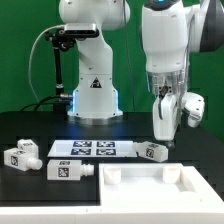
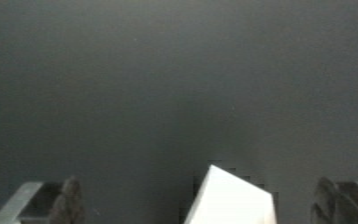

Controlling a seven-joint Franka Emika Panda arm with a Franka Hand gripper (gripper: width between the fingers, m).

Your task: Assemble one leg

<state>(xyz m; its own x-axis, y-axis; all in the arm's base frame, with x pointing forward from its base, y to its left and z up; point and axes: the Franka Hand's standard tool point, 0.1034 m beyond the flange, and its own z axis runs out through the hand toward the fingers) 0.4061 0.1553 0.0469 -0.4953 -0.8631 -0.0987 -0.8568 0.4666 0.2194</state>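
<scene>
My gripper (image 1: 161, 133) hangs at the exterior view's right, just above a white leg (image 1: 153, 151) that lies on the black table by the marker board's end. In the wrist view my gripper (image 2: 197, 200) is open. Its dark fingers (image 2: 48, 202) stand wide apart at both sides. A white corner of the leg (image 2: 229, 200) shows between them, touching neither. Three more legs with tag markers lie at the exterior view's left, two (image 1: 22, 155) farther out and one (image 1: 67, 170) nearer the middle.
The marker board (image 1: 95, 148) lies flat at the table's middle. A large flat white panel with a raised rim (image 1: 160, 186) lies at the front right. The robot base (image 1: 92, 95) stands behind.
</scene>
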